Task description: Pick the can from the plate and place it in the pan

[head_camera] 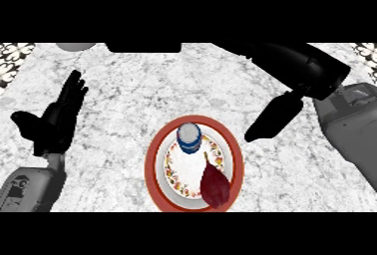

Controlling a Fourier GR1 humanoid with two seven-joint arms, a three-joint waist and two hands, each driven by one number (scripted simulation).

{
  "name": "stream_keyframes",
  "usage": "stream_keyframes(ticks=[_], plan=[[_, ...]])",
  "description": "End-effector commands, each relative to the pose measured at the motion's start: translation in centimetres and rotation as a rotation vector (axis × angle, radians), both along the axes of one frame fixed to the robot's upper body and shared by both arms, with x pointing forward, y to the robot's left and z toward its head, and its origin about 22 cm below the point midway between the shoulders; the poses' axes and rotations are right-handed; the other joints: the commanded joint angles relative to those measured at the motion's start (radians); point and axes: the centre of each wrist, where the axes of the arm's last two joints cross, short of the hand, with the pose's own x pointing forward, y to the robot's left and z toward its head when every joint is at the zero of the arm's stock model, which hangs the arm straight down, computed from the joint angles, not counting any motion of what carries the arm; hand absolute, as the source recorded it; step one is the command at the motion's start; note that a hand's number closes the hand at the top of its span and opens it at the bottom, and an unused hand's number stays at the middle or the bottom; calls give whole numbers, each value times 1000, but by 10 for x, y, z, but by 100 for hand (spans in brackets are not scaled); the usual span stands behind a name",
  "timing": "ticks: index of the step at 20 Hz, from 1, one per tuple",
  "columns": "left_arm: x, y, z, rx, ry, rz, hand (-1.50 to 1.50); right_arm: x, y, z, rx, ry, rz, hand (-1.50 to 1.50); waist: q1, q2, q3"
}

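I see the marble counter (132,99) filling the view. At its top right is the grey casing of my right arm, and I can't make out the pan. My right hand (274,119) hangs with fingers straight and together, holding nothing. It points up-left, past the far side of the red-rimmed floral plate (156,164), and is apart from it. The left hand (55,122) rests open near the left edge, fingers up. On the plate a dark red, stemmed vegetable (214,184) lies along the right side. The small blue can (188,137) stands upright at the plate's far end, just beside the stem tip.

My worries:
- Coming in from the right, my fingers could knock the can over before they curl round it.
- They could catch the vegetable's stem.
- They could drag the plate.
- With the pan hidden, I could also misjudge where to set the can down.
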Motion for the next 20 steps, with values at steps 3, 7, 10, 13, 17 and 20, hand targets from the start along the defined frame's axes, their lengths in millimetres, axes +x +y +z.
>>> stream_keyframes(ticks=[3,7,10,13,17,20], plan=[[-11,-3,3,-10,5,-22,0,-8,30,-6,-9,94,96,-150,1,-1,1],[0,-12,1,6,-18,-9,0,-12,48,-7,-32,113,136,-150,-2,1,1],[-3,4,0,-8,-4,2,0,-32,51,-23,-83,120,78,-150,-7,-1,1],[2,5,4,-22,5,-7,0,-15,48,-30,-120,152,31,-150,-4,1,1],[-5,-11,-12,-5,0,5,0,-23,65,-49,-118,129,-20,-150,-2,1,1],[0,11,1,22,-20,-6,0,-1,42,-67,-161,122,-65,-150,0,4,1]])
